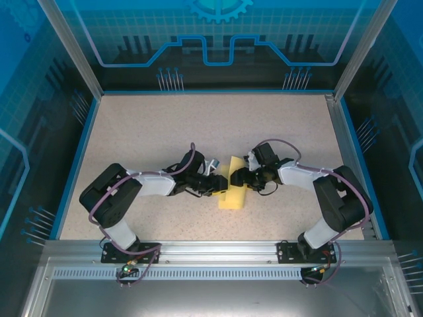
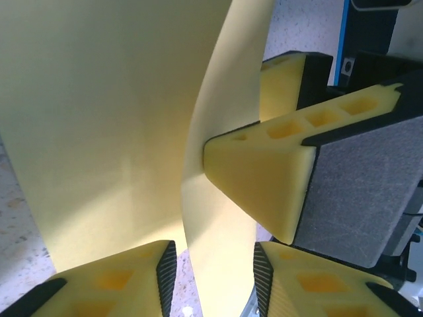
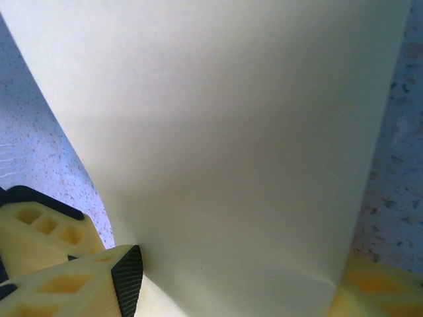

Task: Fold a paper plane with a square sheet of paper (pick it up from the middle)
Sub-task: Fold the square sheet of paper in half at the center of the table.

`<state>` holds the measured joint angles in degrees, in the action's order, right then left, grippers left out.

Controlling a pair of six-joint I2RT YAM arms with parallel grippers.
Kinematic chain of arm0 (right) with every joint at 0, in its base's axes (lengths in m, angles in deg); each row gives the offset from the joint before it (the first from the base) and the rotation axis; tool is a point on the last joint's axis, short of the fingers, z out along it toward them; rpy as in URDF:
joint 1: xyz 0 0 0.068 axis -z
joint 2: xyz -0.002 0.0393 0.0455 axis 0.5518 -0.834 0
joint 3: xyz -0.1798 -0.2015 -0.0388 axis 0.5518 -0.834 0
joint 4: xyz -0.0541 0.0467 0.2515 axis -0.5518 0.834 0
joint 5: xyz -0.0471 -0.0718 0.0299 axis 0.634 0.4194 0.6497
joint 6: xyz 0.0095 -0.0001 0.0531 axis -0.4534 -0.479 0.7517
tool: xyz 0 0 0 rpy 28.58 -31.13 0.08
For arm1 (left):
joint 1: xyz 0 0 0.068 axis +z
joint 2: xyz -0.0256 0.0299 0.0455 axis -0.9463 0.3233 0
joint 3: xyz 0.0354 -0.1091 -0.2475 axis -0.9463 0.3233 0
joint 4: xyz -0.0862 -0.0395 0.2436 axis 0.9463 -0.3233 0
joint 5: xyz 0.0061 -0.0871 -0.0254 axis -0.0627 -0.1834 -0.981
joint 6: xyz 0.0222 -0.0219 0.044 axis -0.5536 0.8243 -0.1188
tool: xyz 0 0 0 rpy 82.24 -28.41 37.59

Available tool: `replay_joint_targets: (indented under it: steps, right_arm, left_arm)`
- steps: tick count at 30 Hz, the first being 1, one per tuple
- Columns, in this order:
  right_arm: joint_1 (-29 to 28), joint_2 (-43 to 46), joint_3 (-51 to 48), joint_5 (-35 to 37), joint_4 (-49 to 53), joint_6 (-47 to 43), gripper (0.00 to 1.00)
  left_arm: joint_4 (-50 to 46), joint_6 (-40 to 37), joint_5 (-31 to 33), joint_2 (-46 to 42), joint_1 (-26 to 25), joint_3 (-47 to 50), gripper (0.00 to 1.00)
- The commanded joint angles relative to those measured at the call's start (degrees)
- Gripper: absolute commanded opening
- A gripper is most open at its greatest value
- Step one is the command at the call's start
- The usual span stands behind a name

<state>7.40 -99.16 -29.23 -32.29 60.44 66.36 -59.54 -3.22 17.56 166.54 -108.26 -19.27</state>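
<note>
The paper (image 1: 232, 191) is seen near the middle of the table (image 1: 152, 132), between the two arms, which are brought in toward each other from either side. It is met by the left claw (image 1: 219, 185) on its left side and by the right claw (image 1: 239, 177) on its upper right part. Part of the paper is laid flat and part is raised off the table.

In the left wrist view, the paper (image 2: 99, 132) is bent into an upright, curving flap. This flap is straddled by the left claw (image 2: 210, 267), with one finger on each side. The jaws are held apart, and a sliver of table is left showing between the flap and the left-hand finger, so no pinch is made. On the far side of the flap, a finger (image 2: 264, 178) of the right claw is pressed tip-first against the paper.

In the right wrist view, the paper (image 3: 231, 165) is spread across the frame. The right claw (image 3: 236, 282) is kept wide, and the sheet's two side edges are met by its fingertips at the bottom.
</note>
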Motion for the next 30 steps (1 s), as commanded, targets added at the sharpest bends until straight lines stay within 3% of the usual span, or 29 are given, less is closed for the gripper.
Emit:
replay_joint_targets:
  steps: [1, 6, 14, 21, 30]
  right_arm:
    - [1.0, 1.5, -0.9, -2.3, -1.7, 0.8, 0.64]
    - [1.4, 1.6, -1.3, -2.8, -2.4, 1.3, 0.64]
    - [2.2, 3.9, -1.5, -1.9, -1.4, 1.9, 0.65]
    - [5.2, 8.0, -2.9, -0.9, -1.2, 3.3, 0.73]
    - [5.4, 3.5, -1.9, -1.9, -2.2, 3.5, 0.65]
  left_arm:
    - [2.0, -0.3, -2.7, 1.5, -1.1, -1.8, 0.39]
    - [2.3, -0.7, -3.0, 2.7, -1.6, -2.1, 0.37]
    - [1.4, -1.5, -1.7, 1.7, -1.8, -1.2, 0.04]
    - [6.6, -0.4, -1.5, -1.8, -1.8, 4.2, 0.02]
    - [11.5, 1.0, -1.7, -5.8, -1.8, 7.5, 0.04]
